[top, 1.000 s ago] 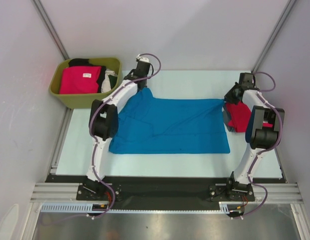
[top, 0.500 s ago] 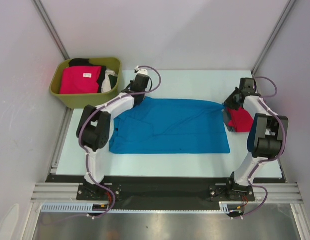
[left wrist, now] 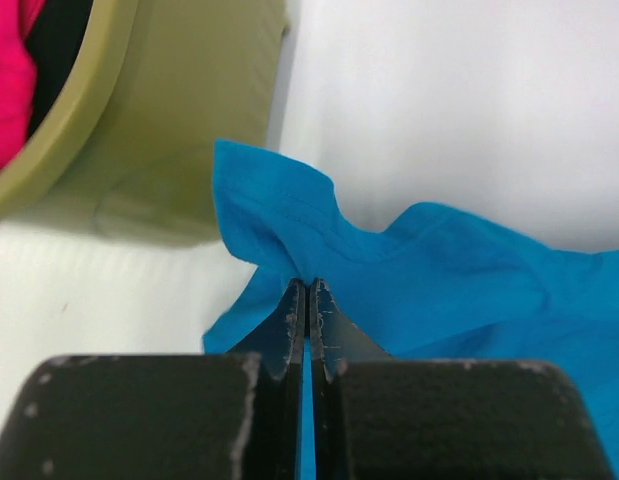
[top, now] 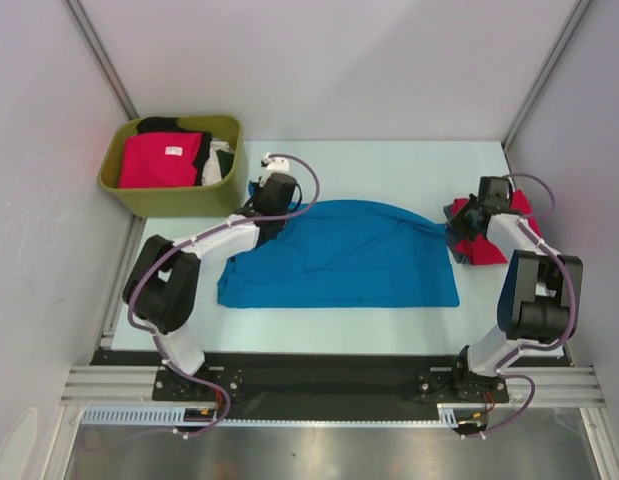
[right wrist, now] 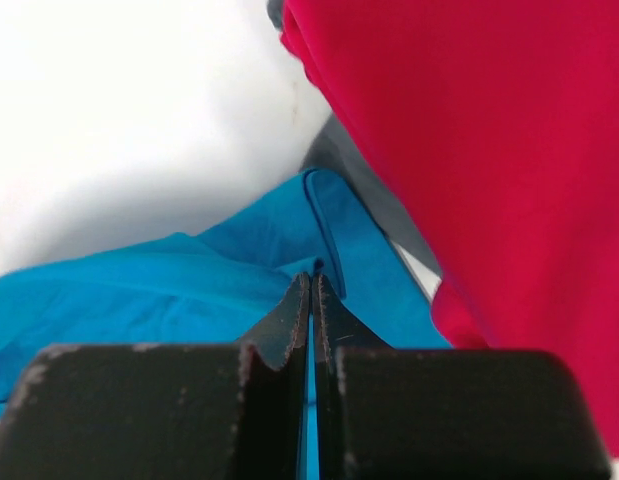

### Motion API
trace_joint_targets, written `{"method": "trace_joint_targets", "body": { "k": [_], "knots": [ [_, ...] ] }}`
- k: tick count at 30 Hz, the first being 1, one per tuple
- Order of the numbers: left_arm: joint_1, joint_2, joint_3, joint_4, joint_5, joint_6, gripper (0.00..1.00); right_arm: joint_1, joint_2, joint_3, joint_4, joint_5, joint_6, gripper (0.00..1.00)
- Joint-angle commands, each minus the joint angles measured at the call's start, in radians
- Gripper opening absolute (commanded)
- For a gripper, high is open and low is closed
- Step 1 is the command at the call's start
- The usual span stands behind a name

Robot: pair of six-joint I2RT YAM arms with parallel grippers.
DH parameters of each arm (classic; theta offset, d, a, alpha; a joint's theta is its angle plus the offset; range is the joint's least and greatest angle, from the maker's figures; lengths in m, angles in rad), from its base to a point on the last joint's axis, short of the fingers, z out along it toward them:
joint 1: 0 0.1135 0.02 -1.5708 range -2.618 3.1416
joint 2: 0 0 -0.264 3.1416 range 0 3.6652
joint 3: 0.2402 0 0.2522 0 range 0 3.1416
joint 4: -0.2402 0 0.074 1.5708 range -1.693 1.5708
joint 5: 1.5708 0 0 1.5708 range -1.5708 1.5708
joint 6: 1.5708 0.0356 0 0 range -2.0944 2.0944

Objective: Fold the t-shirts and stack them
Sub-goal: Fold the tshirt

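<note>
While L claw (left wrist: 307, 284) & R claw (right wrist: 311, 278) pinch blue tee (top: 349, 255), pale table (top: 389, 162), grey walls (top: 339, 70)

Red t-shirt (top: 477, 250): partly under the right arm (top: 534, 290) from overhead, cropped by the right wrist view's edge. Black t-shirt (top: 161, 125) and white t-shirt (top: 222, 160): mostly buried beneath the crimson-pink t-shirt (top: 159, 160) in the tub (top: 169, 200). White label (top: 173, 151): print too small to read.

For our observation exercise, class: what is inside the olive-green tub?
The olive-green tub holds a crimson-pink t-shirt with a white label, black cloth beyond it, and white cloth at its right. Anything beneath them is covered.
</note>
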Motion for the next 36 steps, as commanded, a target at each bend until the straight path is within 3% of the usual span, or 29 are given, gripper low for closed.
{"method": "trace_joint_targets", "body": {
  "k": [1, 17, 29, 32, 34, 35, 36],
  "knots": [
    [-0.004, -0.103, -0.081, 0.033, -0.073, -0.038, 0.0, -0.009, -0.074, -0.038, 0.031, 0.018, 0.008, 0.0],
    [-0.111, -0.274, -0.331, 0.062, -0.242, -0.169, 0.0, -0.04, -0.171, -0.176, 0.053, 0.079, 0.041, 0.0],
    [-0.205, -0.28, -0.381, -0.12, -0.383, -0.425, 0.07, -0.049, -0.171, -0.223, 0.091, 0.111, 0.083, 0.0],
    [-0.223, -0.31, -0.409, -0.139, -0.408, -0.464, 0.21, -0.049, -0.207, -0.265, 0.114, 0.156, 0.104, 0.04],
    [-0.249, -0.334, -0.424, -0.175, -0.456, -0.492, 0.49, -0.048, -0.255, -0.288, 0.127, 0.177, 0.117, 0.13],
    [-0.258, -0.356, -0.426, -0.195, -0.473, -0.534, 0.57, -0.046, -0.276, -0.315, 0.148, 0.186, 0.12, 0.34],
    [-0.268, -0.369, -0.424, -0.214, -0.487, -0.548, 0.64, -0.045, -0.298, -0.331, 0.156, 0.215, 0.132, 0.44]
  ]
}}
